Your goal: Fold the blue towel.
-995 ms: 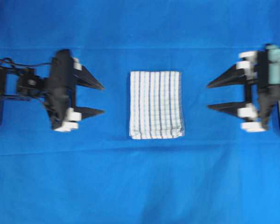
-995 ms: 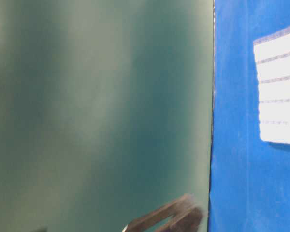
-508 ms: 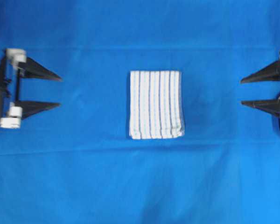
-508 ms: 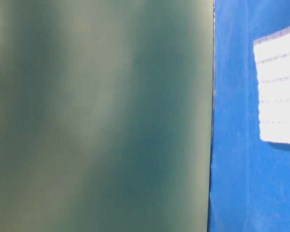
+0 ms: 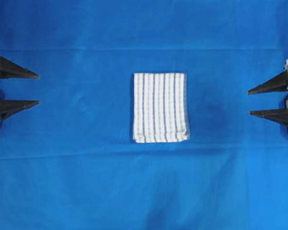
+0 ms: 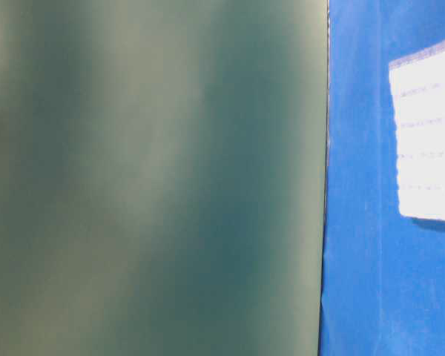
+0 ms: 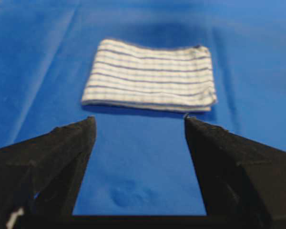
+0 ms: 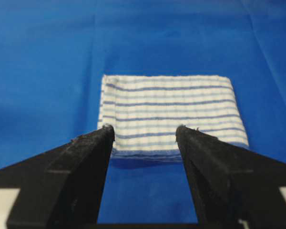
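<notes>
The blue towel [image 5: 160, 107], white with thin blue stripes, lies folded into a compact rectangle in the middle of the blue sheet. Its near edge shows stacked layers in the right wrist view [image 8: 171, 114] and it lies flat ahead in the left wrist view [image 7: 150, 76]. A corner of the towel [image 6: 429, 137] shows at the right of the table-level view. My left gripper [image 5: 38, 88] stands open at the far left edge, well apart from the towel. Far to the right, my right gripper [image 5: 249, 101] is open too. Nothing is between either pair of fingers.
The plain blue sheet [image 5: 86, 182] covers the whole table, with a shallow crease running across below the towel. A small dent in the sheet [image 7: 128, 195] lies between the left fingers. A blurred green surface [image 6: 148, 178] fills the left of the table-level view.
Both arms have drawn back outward from the towel to the left and right edges of the view. The towel has not moved.
</notes>
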{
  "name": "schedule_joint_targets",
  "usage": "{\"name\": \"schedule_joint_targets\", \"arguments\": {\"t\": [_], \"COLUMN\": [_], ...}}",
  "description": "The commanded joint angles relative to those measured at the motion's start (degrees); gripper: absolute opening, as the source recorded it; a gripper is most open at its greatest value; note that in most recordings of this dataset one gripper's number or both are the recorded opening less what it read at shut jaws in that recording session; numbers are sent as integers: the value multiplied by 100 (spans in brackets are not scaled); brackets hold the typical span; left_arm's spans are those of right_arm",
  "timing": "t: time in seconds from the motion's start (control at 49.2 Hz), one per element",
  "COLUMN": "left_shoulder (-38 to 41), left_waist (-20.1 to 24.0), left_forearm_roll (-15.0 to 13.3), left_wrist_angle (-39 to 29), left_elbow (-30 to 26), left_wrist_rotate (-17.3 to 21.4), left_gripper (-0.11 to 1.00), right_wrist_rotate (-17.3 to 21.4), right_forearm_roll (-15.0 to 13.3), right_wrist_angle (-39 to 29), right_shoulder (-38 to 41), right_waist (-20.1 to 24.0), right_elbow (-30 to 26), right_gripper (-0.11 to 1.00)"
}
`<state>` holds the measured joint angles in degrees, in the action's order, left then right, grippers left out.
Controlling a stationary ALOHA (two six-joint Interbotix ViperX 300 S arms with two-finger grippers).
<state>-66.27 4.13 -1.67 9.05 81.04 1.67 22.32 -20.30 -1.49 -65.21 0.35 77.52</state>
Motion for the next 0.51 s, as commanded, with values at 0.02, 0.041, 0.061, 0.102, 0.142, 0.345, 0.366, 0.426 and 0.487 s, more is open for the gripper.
{"name": "schedule_joint_targets", "arguments": {"t": [0.02,0.041,0.061,0.102,0.142,0.345,0.366,0.426,0.487], "left_shoulder": [44,44,35,44,35,35,35,35,35], "left_waist": [26,26,26,26,18,26,26,26,26], "left_forearm_roll": [18,18,18,18,18,18,18,18,18], "left_wrist_angle": [-26,-35,-44,-53,-44,-62,-70,-70,-70], "left_elbow": [-62,-62,-62,-62,-62,-62,-62,-62,-62], "left_wrist_rotate": [9,9,9,9,9,9,9,9,9], "left_gripper": [69,69,69,69,69,69,69,69,69], "right_wrist_rotate": [9,9,9,9,9,9,9,9,9], "right_forearm_roll": [35,35,35,35,35,35,35,44,35], "right_wrist_angle": [79,70,70,79,79,70,70,70,70], "right_shoulder": [70,70,70,70,70,79,79,79,79], "right_waist": [-123,-141,-158,-176,-185,-220,-229,-246,-264], "right_elbow": [-70,-70,-70,-70,-70,-62,-70,-62,-62], "right_gripper": [60,60,60,60,60,60,60,60,60]}}
